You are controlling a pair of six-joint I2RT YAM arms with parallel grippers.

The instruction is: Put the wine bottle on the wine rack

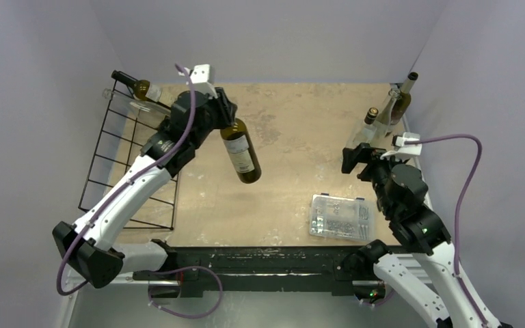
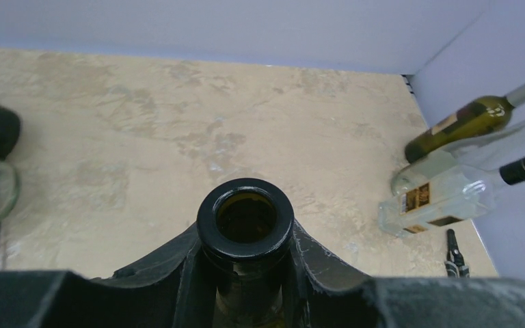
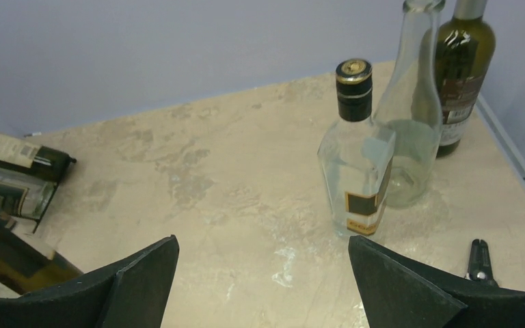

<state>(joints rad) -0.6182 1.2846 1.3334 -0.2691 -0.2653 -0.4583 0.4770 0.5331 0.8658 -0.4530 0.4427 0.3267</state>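
Observation:
My left gripper (image 1: 223,113) is shut on the neck of a dark green wine bottle (image 1: 241,150) with a pale label, held above the table with its base tilted toward the near right. In the left wrist view the bottle's open black mouth (image 2: 245,217) sits between my fingers (image 2: 171,263). The black wire wine rack (image 1: 119,154) stands at the left, just beside and behind the left arm; a dark bottle (image 1: 137,87) and a clear bottle (image 1: 131,106) lie at its far end. My right gripper (image 3: 263,266) is open and empty over bare table.
Three upright bottles stand at the far right: a clear square one with a black cap (image 3: 357,164), a clear round one (image 3: 410,116) and a dark green one (image 3: 459,68). A clear plastic box (image 1: 340,216) lies near the front right. Small black pliers (image 3: 479,261) lie by the right edge.

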